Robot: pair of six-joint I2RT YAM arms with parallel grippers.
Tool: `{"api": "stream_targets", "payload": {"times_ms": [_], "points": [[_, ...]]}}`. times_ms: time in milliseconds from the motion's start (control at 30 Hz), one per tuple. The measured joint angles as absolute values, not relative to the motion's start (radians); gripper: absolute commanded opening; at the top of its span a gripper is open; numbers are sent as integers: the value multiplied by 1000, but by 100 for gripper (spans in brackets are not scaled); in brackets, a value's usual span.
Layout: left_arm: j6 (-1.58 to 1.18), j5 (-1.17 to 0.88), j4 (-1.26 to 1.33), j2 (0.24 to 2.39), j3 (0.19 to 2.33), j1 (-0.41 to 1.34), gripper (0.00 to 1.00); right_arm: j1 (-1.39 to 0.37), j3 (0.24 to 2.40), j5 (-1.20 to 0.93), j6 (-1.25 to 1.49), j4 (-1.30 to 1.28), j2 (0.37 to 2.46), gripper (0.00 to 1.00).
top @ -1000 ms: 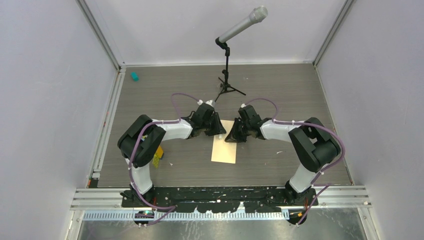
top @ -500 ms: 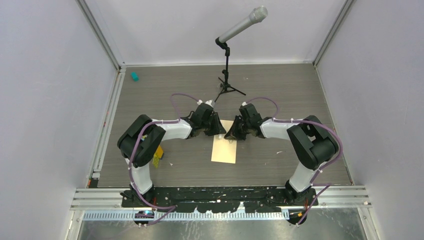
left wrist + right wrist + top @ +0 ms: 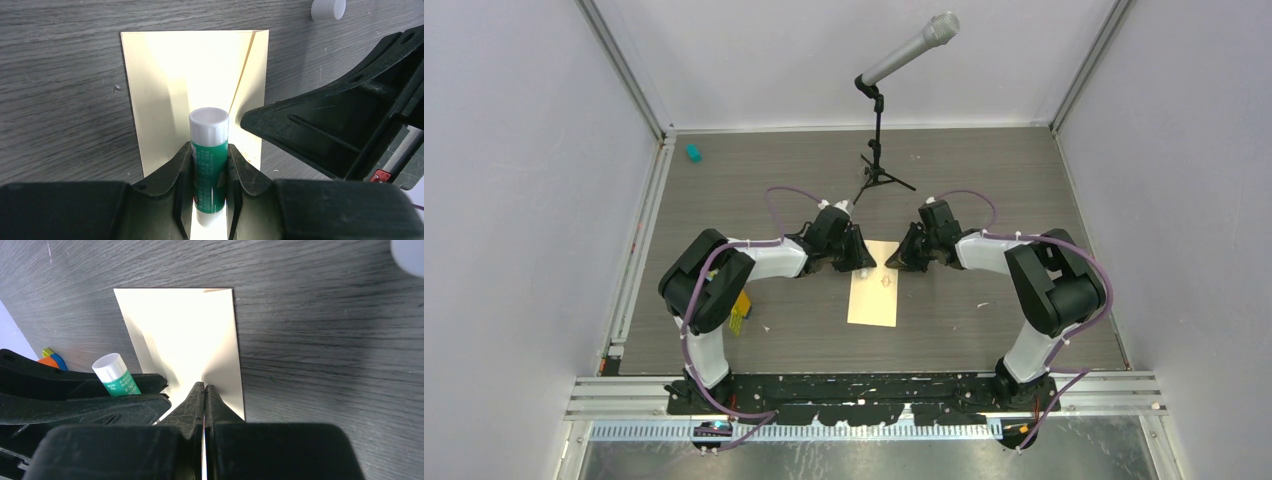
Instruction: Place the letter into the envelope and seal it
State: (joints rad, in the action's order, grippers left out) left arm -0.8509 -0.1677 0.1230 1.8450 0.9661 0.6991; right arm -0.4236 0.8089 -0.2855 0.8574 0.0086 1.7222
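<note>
The envelope [image 3: 871, 298] lies flat on the grey table, long side running away from the arms, with a small mark [image 3: 886, 281] on its upper face. My left gripper [image 3: 209, 148] hovers over its far end, shut on a green glue stick [image 3: 208, 172] with a white top that points out past the fingertips. In the right wrist view, my right gripper [image 3: 205, 387] is shut with nothing between its fingers, just over the envelope's [image 3: 182, 330] right edge. The letter does not show as a separate sheet.
A microphone on a tripod stand [image 3: 879, 150] is behind the grippers. A white cap [image 3: 328, 8] lies on the table beyond the envelope. A teal object [image 3: 692, 152] sits at the far left; yellow and orange bits [image 3: 740, 312] lie by the left arm.
My right gripper has moved farther out and a little to the right over the envelope, uncovering the small mark on it. The left gripper and glue stick have stayed put.
</note>
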Motion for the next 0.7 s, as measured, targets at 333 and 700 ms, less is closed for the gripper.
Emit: {"api": "stream_targets", "payload": {"times_ms": [333, 700], "points": [[-860, -169, 139, 1845, 956, 698, 0, -499, 783, -266, 807, -34, 1676, 1], [-882, -169, 157, 1842, 945, 696, 0, -548, 741, -242, 772, -119, 1601, 1]]}}
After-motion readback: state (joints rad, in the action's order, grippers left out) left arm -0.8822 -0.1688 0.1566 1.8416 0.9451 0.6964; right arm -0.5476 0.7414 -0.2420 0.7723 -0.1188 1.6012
